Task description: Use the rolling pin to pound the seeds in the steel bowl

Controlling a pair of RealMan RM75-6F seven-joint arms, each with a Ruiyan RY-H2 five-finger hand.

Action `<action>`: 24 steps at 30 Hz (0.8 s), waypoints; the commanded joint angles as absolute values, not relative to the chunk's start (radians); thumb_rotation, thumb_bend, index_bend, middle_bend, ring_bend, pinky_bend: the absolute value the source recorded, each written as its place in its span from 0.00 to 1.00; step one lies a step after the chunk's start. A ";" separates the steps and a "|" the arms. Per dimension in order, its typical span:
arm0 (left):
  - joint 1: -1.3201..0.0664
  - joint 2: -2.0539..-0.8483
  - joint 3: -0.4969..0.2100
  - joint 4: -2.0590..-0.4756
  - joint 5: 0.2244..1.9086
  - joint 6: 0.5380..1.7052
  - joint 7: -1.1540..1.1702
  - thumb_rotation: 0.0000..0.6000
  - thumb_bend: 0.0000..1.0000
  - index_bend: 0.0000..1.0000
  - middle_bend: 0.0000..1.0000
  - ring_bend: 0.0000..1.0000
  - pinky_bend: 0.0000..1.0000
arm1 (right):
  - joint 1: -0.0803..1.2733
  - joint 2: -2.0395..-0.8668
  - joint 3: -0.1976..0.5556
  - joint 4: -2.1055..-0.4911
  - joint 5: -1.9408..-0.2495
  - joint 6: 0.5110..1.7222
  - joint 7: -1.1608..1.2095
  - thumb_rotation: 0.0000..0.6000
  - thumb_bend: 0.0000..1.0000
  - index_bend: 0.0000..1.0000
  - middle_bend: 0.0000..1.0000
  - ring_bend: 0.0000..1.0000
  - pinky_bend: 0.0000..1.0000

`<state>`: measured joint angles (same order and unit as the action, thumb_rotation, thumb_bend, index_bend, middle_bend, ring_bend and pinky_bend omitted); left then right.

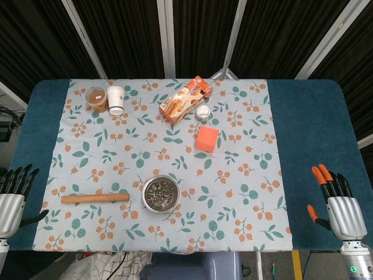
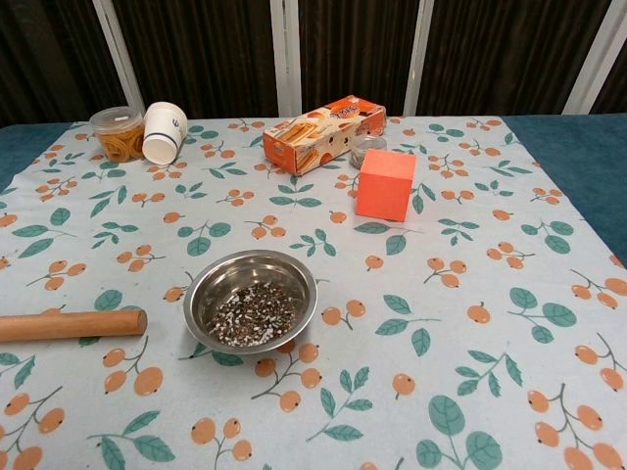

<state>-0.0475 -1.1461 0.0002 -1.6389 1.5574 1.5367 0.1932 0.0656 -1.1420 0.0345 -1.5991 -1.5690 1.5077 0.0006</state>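
A steel bowl [image 1: 160,193] [image 2: 251,301] holding dark and pale seeds sits near the front middle of the floral cloth. A wooden rolling pin [image 1: 95,198] [image 2: 71,324] lies flat just left of the bowl, pointing toward it, a small gap between them. My left hand [image 1: 13,199] hovers at the table's front-left corner, fingers apart, holding nothing. My right hand [image 1: 339,205], with orange fingertips, hovers at the front-right corner, also empty with fingers apart. Neither hand appears in the chest view.
An orange cube [image 1: 207,139] [image 2: 384,183] stands behind the bowl. Further back are a snack box [image 1: 184,100] [image 2: 324,133], a small round tin [image 1: 203,112], a white paper cup [image 1: 115,100] [image 2: 163,131] and a clear tub [image 1: 97,98] [image 2: 118,132].
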 commanded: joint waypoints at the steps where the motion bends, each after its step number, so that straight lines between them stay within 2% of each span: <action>1: -0.047 -1.146 0.000 -1.639 1.556 1.536 0.195 1.00 0.08 0.00 0.00 0.00 0.00 | 0.065 -1.142 0.035 -1.597 -1.571 1.510 0.004 1.00 0.37 0.00 0.00 0.00 0.00; 12: -0.056 -1.150 0.001 -1.653 1.548 1.511 0.214 1.00 0.08 0.00 0.00 0.00 0.00 | 0.061 -1.145 0.034 -1.589 -1.575 1.521 0.016 1.00 0.37 0.00 0.00 0.00 0.00; 18: -0.087 -1.146 -0.005 -1.735 1.497 1.432 0.242 1.00 0.10 0.00 0.00 0.00 0.00 | 0.063 -1.146 0.035 -1.587 -1.575 1.517 0.021 1.00 0.37 0.00 0.00 0.00 0.00; 21: -0.105 -1.144 -0.006 -1.771 1.472 1.389 0.292 1.00 0.13 0.04 0.00 0.00 0.00 | 0.063 -1.146 0.034 -1.587 -1.576 1.516 0.022 1.00 0.37 0.00 0.00 0.00 0.00; 24: -0.143 -1.169 -0.022 -1.812 1.421 1.331 0.408 1.00 0.18 0.10 0.07 0.00 0.00 | 0.063 -1.143 0.032 -1.587 -1.577 1.516 0.028 1.00 0.37 0.00 0.00 0.00 0.00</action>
